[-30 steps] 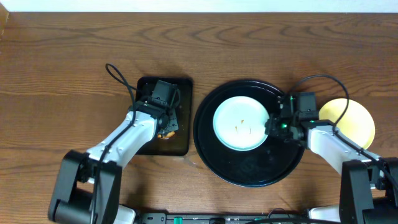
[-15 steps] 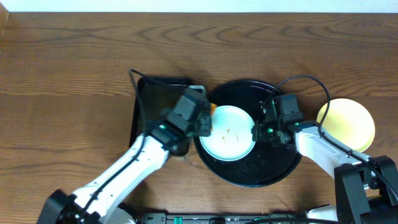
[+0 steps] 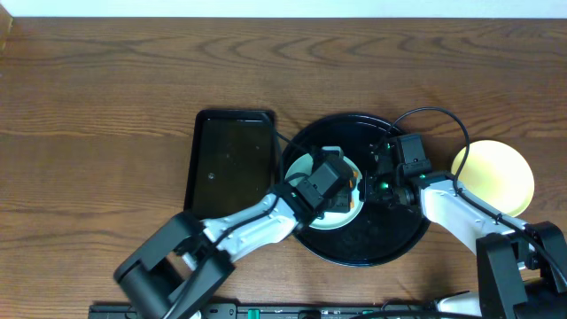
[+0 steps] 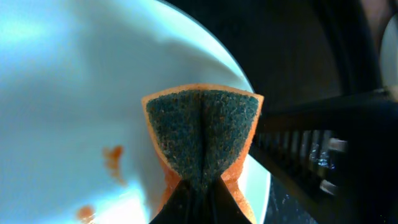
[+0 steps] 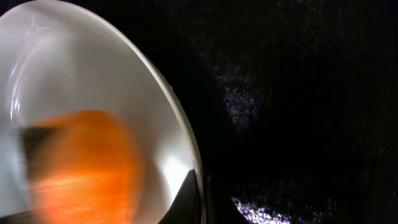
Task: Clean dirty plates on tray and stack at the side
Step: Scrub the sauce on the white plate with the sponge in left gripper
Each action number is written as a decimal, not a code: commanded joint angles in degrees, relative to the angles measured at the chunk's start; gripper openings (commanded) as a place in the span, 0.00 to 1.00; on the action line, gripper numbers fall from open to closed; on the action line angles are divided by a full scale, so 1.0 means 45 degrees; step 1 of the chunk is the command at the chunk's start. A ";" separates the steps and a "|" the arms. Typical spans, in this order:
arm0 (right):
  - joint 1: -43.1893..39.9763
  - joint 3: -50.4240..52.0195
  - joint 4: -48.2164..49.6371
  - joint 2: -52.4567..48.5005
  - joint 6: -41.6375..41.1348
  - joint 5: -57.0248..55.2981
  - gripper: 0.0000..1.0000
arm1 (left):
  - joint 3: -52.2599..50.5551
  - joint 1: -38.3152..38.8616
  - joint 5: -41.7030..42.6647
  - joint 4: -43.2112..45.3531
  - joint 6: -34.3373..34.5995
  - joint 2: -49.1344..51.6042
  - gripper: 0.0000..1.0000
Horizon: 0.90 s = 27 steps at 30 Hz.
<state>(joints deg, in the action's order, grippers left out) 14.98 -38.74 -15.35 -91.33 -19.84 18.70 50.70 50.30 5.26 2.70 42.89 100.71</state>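
Looking down from overhead, the round black tray (image 3: 381,232) sits in the middle of the tabletop (image 3: 106,106), with a pale blue-white plate (image 3: 337,220) lying inside it toward its left half; the left pincer (image 3: 348,190) reaches in over that plate, closed around an orange sponge (image 3: 355,182) pressed against the plate's right part; the right pincer (image 3: 379,184) meets the same plate at its right rim, over the tray; a yellow plate (image 3: 498,173) rests on the tabletop just right of the tray, outside it; a rectangular black tray (image 3: 232,164) lies just left of the round one.

From the left wrist, the left pincer (image 4: 199,200) is clamped on the sponge (image 4: 202,134), squeezing it so its dark green scouring face folds down the middle, the orange body showing around the edge; the sponge lies against the pale blue-white plate (image 4: 68,81) near its rim; thin orange smears (image 4: 112,160) mark the plate to the left of the sponge; the round black tray (image 4: 280,56) shows dark beyond the rim.

From the right wrist, the right pincer (image 5: 198,202) is pinched on the rim of the pale blue-white plate (image 5: 93,74); the sponge (image 5: 81,165) appears as an orange blur on the plate's face; the glossy round black tray (image 5: 292,93) fills the right side.
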 commanded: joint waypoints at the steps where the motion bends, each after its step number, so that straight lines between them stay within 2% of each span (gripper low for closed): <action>1: 0.0194 0.0228 -0.0369 -0.0253 0.0272 -0.0092 0.01 | 0.0034 -0.0029 -0.0223 0.0102 0.0486 0.0631 0.07; 6: 0.0194 0.0228 -0.0461 -0.0253 0.0272 -0.0092 0.01 | 0.0034 -0.0699 -0.1457 -0.1452 0.0393 0.0792 0.07; 11: 0.0194 0.0228 -0.0457 -0.0253 0.0277 -0.0097 0.01 | 0.0034 -0.1987 -0.1462 -0.3405 0.0345 0.0578 0.07; 15: 0.0194 0.0228 -0.0457 -0.0253 0.0277 -0.0097 0.01 | 0.0068 -0.2720 -0.0937 -0.3589 -0.1462 0.0117 0.08; 21: 0.0194 0.0228 -0.0447 -0.0253 0.0277 -0.0102 0.01 | 0.0194 -0.2890 -0.0233 -0.3905 -0.3317 -0.2225 0.07; 27: 0.0189 0.0199 0.0010 -0.0155 0.0282 0.0058 0.01 | 0.0194 -0.2929 -0.2735 -0.5892 -0.3487 -0.4915 0.07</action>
<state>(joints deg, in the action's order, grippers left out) 15.20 -38.83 -15.55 -91.35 -19.86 19.40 51.72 37.54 0.75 -21.32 29.67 82.81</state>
